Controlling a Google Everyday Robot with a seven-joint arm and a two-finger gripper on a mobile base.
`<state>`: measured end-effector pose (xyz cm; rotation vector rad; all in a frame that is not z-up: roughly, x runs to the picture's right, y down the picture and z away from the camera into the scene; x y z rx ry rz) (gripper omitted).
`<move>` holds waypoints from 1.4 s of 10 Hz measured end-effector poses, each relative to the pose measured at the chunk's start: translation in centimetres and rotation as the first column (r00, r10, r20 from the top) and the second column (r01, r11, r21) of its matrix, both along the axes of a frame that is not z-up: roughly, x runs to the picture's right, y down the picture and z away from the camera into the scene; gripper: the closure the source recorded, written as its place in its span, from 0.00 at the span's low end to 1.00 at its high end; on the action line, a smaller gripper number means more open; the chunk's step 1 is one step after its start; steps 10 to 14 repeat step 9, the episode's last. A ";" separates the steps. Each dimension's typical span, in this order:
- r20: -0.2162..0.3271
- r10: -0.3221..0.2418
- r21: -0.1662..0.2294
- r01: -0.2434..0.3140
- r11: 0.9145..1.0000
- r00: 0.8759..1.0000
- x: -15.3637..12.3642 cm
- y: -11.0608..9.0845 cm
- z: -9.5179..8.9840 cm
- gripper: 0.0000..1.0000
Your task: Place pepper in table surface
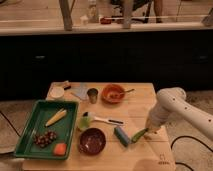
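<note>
A green pepper (pixel 138 135) lies on the wooden table (pixel 145 107) near its right front edge. My gripper (pixel 148 131) is low at the pepper's right end, at the end of the white arm (pixel 172 105) that reaches in from the right. A teal block (pixel 121 136) lies just left of the pepper, close to it.
A green tray (pixel 25 132) at the left holds a corn cob (pixel 56 117), grapes (pixel 44 139) and an orange fruit (pixel 59 149). A dark red bowl (pixel 92 141), a brush (pixel 100 120), a metal cup (pixel 92 95) and an orange bowl with a spoon (pixel 113 93) stand mid-table.
</note>
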<state>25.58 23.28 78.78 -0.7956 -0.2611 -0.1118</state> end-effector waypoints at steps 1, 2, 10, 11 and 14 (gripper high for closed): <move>0.003 -0.001 0.001 0.001 1.000 1.000 0.0 0.0 0.0 0.33; 0.006 -0.002 0.000 0.002 1.000 1.000 0.0 0.1 -0.1 0.25; 0.043 -0.017 0.017 0.017 1.000 0.999 -0.1 0.4 -0.5 0.20; 0.043 -0.017 0.017 0.017 1.000 0.999 -0.1 0.4 -0.5 0.20; 0.043 -0.017 0.017 0.017 1.000 0.999 -0.1 0.4 -0.5 0.20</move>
